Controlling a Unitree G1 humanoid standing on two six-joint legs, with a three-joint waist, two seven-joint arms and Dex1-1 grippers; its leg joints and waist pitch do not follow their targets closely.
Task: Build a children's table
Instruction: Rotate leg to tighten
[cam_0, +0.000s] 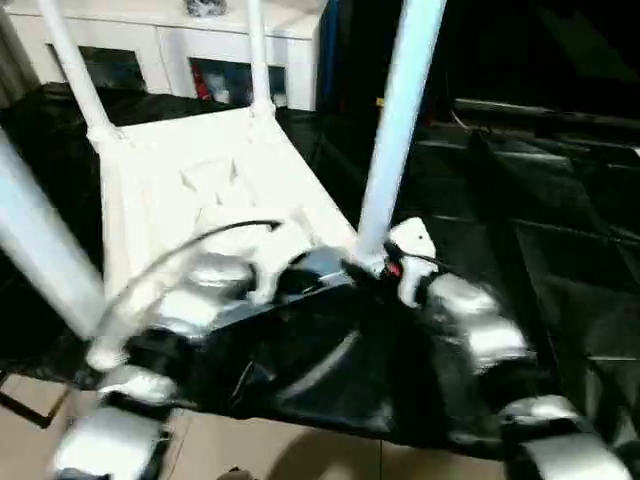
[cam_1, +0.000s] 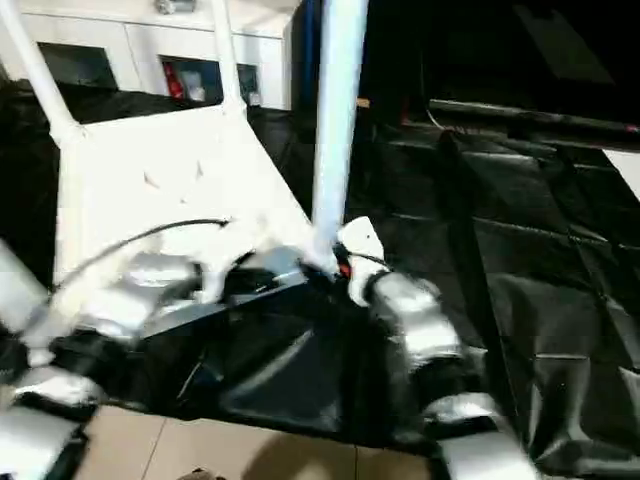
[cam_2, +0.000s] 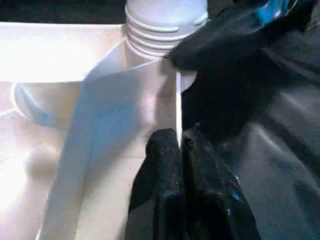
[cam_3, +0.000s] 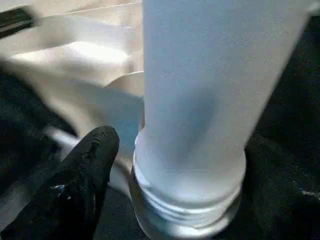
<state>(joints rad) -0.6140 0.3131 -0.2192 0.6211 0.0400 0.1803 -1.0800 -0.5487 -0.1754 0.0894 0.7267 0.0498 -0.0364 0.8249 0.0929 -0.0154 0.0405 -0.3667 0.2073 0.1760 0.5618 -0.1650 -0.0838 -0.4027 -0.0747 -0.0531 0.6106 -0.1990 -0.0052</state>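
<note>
The white tabletop (cam_0: 200, 170) lies upside down on a black sheet, its ribbed underside up. All four white legs stand in its corners: two far ones (cam_0: 70, 60) (cam_0: 258, 50), one at the near left (cam_0: 40, 250) and one at the near right (cam_0: 400, 130). My left gripper (cam_2: 178, 142) reaches across to the near right corner and is shut on the tabletop's thin rim (cam_2: 177, 100), just beside that leg's threaded end (cam_2: 160, 30). My right gripper (cam_0: 372, 262) sits at the base of the same leg (cam_3: 200, 100), close against it.
A black sheet (cam_0: 540, 250) covers the work surface and drops over its near edge to a beige floor (cam_0: 280, 450). A white cabinet with glass-fronted doors (cam_0: 170, 50) stands behind the tabletop. A black cable (cam_0: 200, 240) arcs over my left forearm.
</note>
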